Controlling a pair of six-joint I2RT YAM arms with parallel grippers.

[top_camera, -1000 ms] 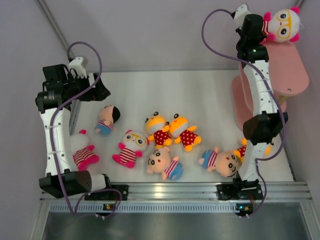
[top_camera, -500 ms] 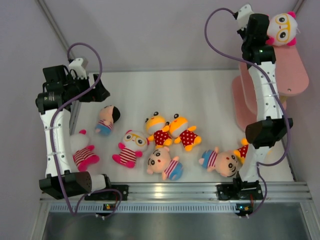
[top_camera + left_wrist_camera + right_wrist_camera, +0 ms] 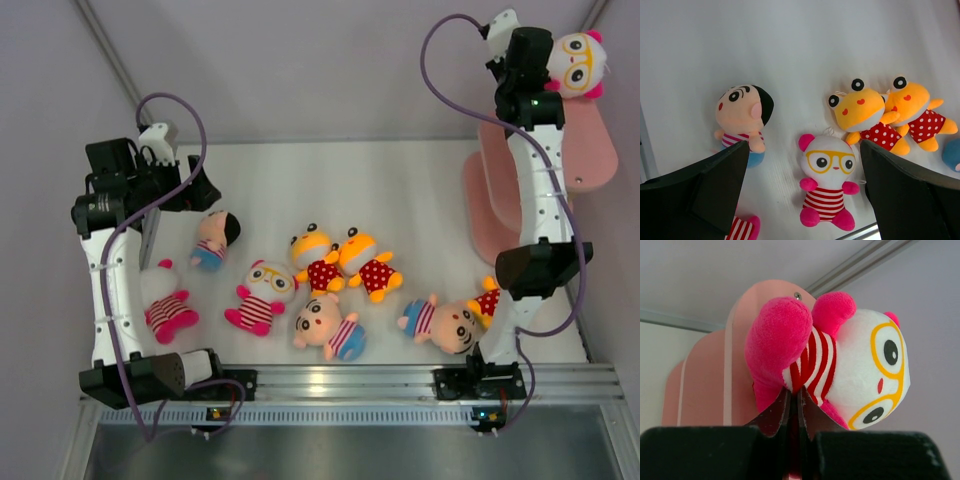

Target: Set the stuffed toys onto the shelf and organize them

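Right tool (image 3: 795,402): closed narrow on the striped belly of a glasses toy (image 3: 840,365), pink feet up, face turned right.
Seen in the right wrist view only: the pinch itself, and the shelf (image 3: 700,385) edge-on just behind the toy, with a screw in its top board.
Seen in the top view only: right arm stretched tall and nearly straight, the toy held level with the far end of the top board. Cannot tell whether it touches.

Left tool (image 3: 804,145): spread wide, gripping nothing, hanging above the bench (image 3: 790,40); arm bent, elbow raised.
Below it in the left wrist view: boy toy (image 3: 742,117), second glasses toy (image 3: 827,187), orange pair (image 3: 865,110) side by side and touching.
Added by the top view: striped toy (image 3: 165,305) beside the left arm, second boy (image 3: 328,325), third boy (image 3: 445,322), third orange toy (image 3: 487,300) half hidden behind the right arm. All lying on the bench.
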